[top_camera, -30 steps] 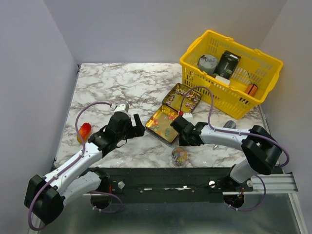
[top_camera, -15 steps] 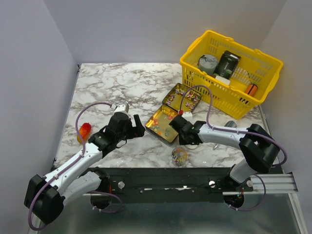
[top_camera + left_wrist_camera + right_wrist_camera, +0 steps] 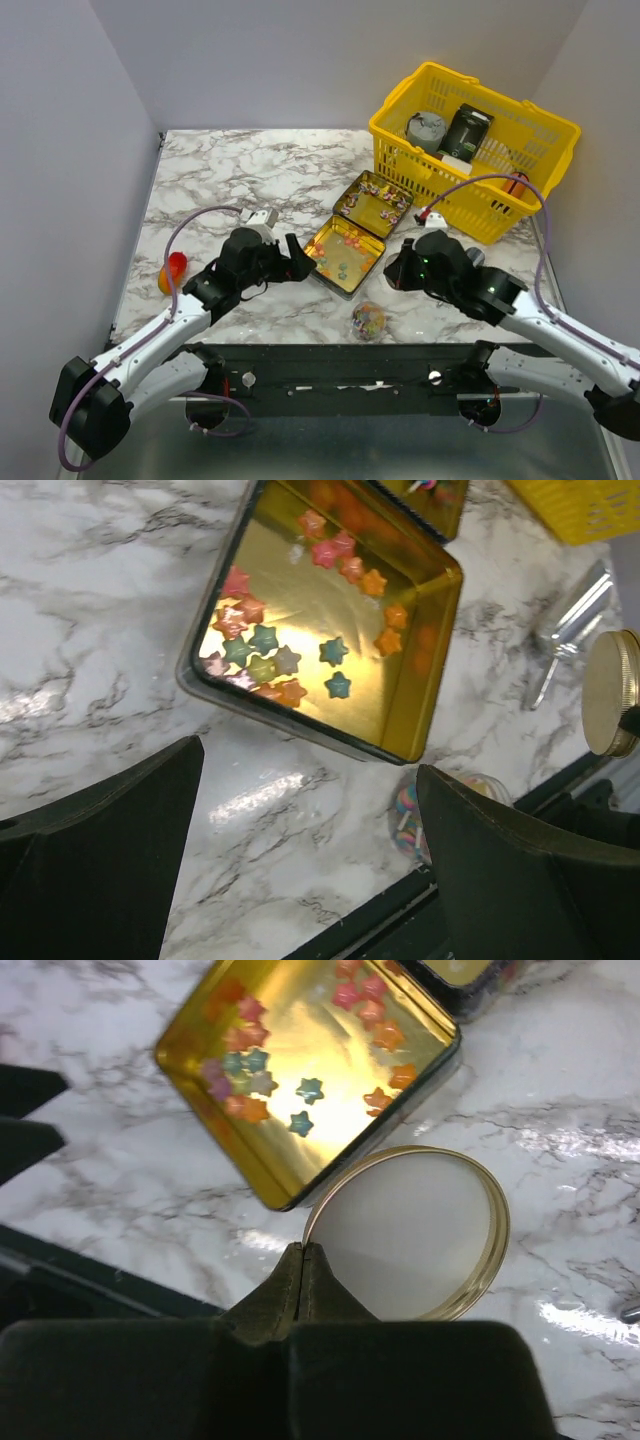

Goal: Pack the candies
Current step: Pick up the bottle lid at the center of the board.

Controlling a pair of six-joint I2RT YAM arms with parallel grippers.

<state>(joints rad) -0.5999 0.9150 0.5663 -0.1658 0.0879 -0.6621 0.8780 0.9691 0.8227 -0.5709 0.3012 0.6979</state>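
Observation:
Small star-shaped candies (image 3: 340,258) in orange, red, pink, green and blue lie in an open gold tin (image 3: 362,278). They also show in the left wrist view (image 3: 262,650) and the right wrist view (image 3: 250,1075). Purple, pink and white candies (image 3: 385,200) lie in the tin's other half (image 3: 352,186). My left gripper (image 3: 292,262) is open and empty, just left of the tin; in its own view (image 3: 310,760) it hovers over bare marble. My right gripper (image 3: 400,266) is shut on the rim of a round gold lid (image 3: 415,1235), right of the tin.
A small clear jar (image 3: 368,319) of striped sweets stands near the front edge, also in the left wrist view (image 3: 408,810). A yellow basket (image 3: 400,150) with a tin, a black pack and an orange cylinder (image 3: 515,183) stands back right. An orange-red lump (image 3: 174,270) lies left.
My right arm has risen beside the tin, with the gold lid in its jaws. My left gripper has shifted slightly right towards the tin.

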